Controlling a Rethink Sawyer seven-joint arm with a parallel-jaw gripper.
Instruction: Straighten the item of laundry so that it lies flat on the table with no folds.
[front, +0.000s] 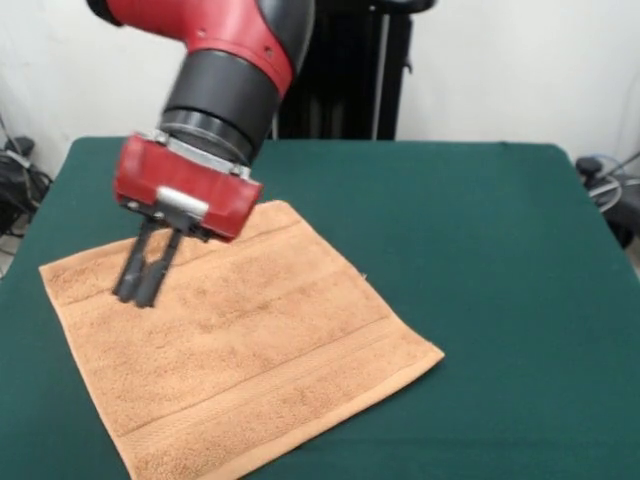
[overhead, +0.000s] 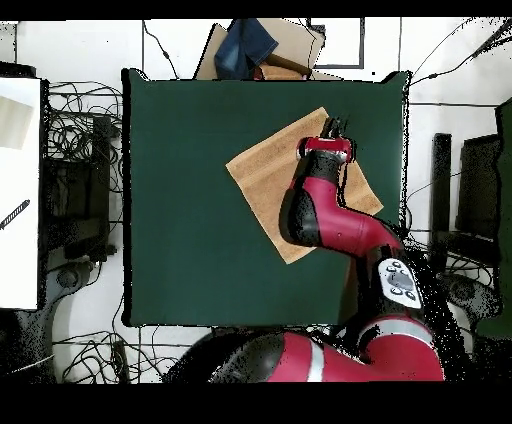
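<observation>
The peach-orange towel (front: 260, 345) lies spread out on the dark green table (front: 480, 230), on its left half in the front view, turned at an angle to the table edges. Its band stripes show near the ends and I see no large folds. My gripper (front: 140, 292) points down over the towel's far left corner area, fingers close together and holding nothing; its tips are at or just above the cloth. In the overhead view the towel (overhead: 268, 175) lies at the table's (overhead: 180, 200) upper right, with the gripper (overhead: 335, 128) near its top right edge and the arm covering part of it.
A cardboard box with blue cloth (overhead: 258, 45) sits beyond the table's top edge in the overhead view. Cables lie round the table and a white surface (overhead: 18, 200) stands at the left. The black pedestal (front: 345, 70) is behind the table.
</observation>
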